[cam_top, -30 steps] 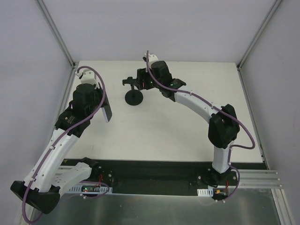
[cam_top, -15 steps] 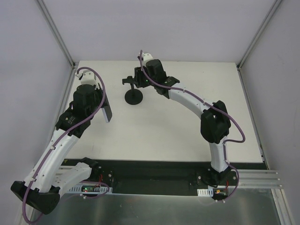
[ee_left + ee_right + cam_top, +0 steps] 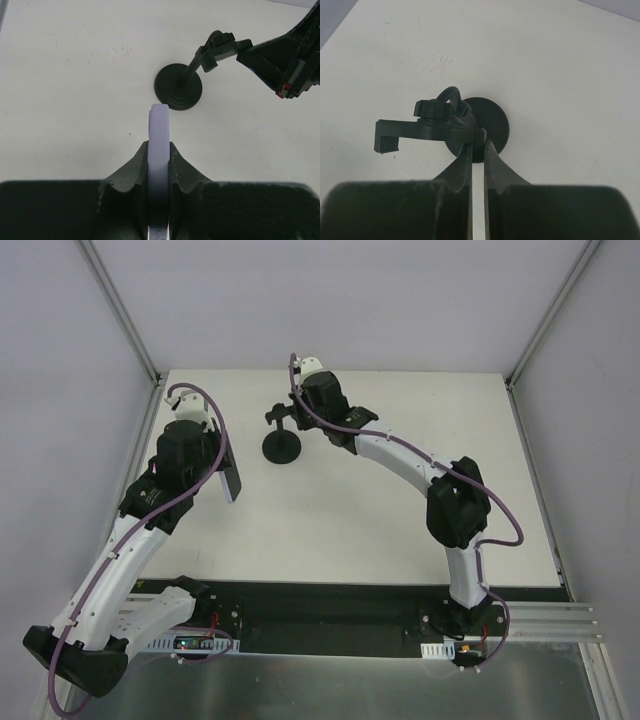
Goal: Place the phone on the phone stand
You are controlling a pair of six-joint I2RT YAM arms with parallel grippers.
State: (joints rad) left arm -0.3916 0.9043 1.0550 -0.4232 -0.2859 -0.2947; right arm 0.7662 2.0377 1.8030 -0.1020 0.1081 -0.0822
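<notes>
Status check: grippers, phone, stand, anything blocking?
Left gripper shut on phone, edge-up. Right gripper shut on phone stand cradle. Phone off stand; nothing between.

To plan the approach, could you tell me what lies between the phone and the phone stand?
Nothing: only bare table separates the phone from the phone stand, as the top view shows.

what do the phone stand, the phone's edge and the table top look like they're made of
The phone stand: probably moulded plastic, matte black; dull and even, with no glints. The phone: its pale edge looks like smooth plastic or a case, satin sheen; hard to say. The table: white matte board, faintly scuffed and speckled.
</notes>
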